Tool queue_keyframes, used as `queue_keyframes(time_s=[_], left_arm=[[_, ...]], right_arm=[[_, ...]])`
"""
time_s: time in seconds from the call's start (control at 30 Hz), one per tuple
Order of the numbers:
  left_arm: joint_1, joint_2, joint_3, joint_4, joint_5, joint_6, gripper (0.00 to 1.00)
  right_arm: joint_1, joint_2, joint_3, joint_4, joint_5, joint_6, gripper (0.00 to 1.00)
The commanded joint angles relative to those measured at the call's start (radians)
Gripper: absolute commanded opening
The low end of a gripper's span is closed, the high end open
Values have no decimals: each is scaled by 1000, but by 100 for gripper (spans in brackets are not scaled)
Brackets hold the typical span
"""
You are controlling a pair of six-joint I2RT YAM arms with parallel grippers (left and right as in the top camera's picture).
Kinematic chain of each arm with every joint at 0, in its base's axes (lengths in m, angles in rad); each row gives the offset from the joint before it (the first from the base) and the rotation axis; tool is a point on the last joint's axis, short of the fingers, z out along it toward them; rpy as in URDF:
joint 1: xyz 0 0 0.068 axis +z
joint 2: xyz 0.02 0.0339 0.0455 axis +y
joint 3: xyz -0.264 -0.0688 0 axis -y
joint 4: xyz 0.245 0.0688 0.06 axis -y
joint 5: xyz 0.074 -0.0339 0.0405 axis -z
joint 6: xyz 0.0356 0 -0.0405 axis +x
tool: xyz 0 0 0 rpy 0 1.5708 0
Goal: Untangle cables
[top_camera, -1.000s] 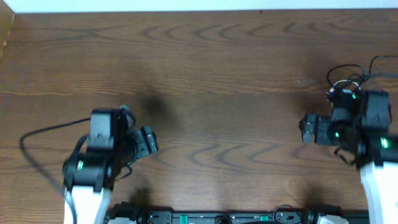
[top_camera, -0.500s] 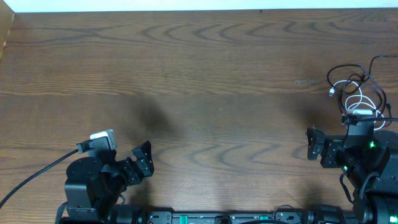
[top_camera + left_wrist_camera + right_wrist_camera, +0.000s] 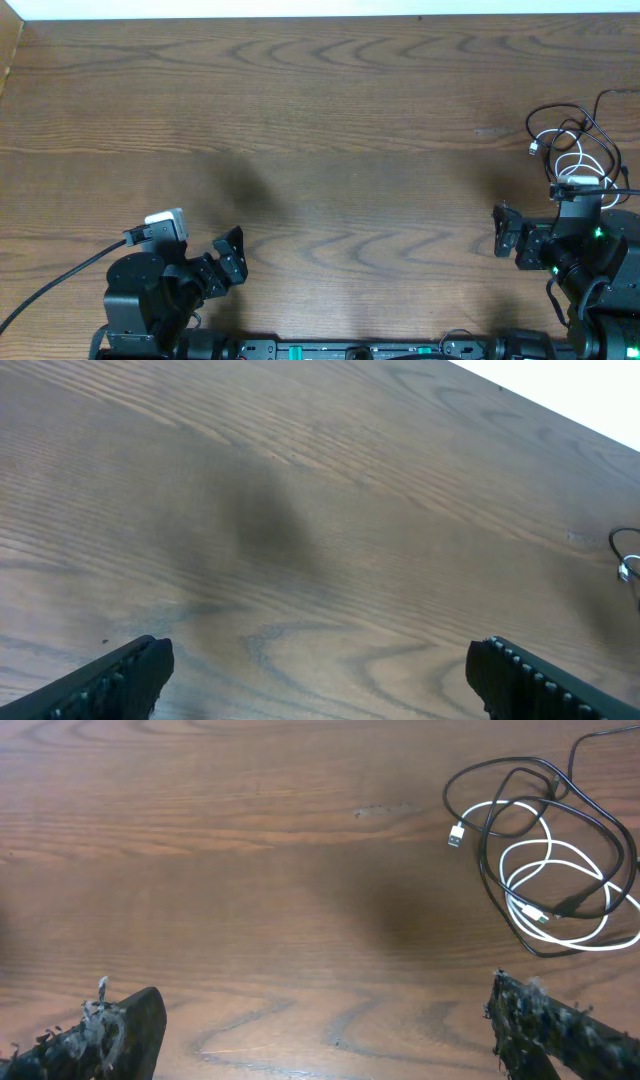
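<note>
The cables [image 3: 572, 158] lie in a loose tangle at the table's right edge: a white cord with a small plug [image 3: 455, 837] looped through thin black cords [image 3: 533, 910]. A bit of the tangle shows at the left wrist view's right edge [image 3: 627, 563]. My right gripper [image 3: 505, 232] is open and empty, near the front edge, just in front of and left of the tangle; in its wrist view [image 3: 330, 1040] the jaws stand wide apart over bare wood. My left gripper [image 3: 228, 262] is open and empty at the front left, also wide apart in its wrist view [image 3: 320, 680].
The wooden table [image 3: 320, 120] has its far edge at the top against a white strip. A thick black robot cable [image 3: 55, 285] runs off to the front left from the left arm. A black rail [image 3: 350, 350] lies along the front edge.
Since a second ago both arms have drawn back toward the front edge, and the right arm has uncovered the cable tangle. Nothing has moved in the last half second.
</note>
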Motion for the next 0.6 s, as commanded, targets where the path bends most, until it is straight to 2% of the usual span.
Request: queue_keyframes(time_s=[0.0,0.13,0.23,0.3,0.37,0.57], left_arm=[[3,-4,-7,0,13,6,98],[3,-4,-7,0,12,6,98],[3,-4,-7,0,13,6,98],[3,-4,-7,0,13,7,98],[3,-4,-7,0,13,6,98],[3,-4,-7,0,13,6,98]], right_arm=[[5,-10,-11,-1,8,-6,99],[43,-29,-16,4,87,-8,99],[147,-93,-55,88,184,-9,99],[182,-140,-113,193,210,-9,99],[207,-220,-235,391,210,-8,99],[235,-437,-534,788,202,-8,99]])
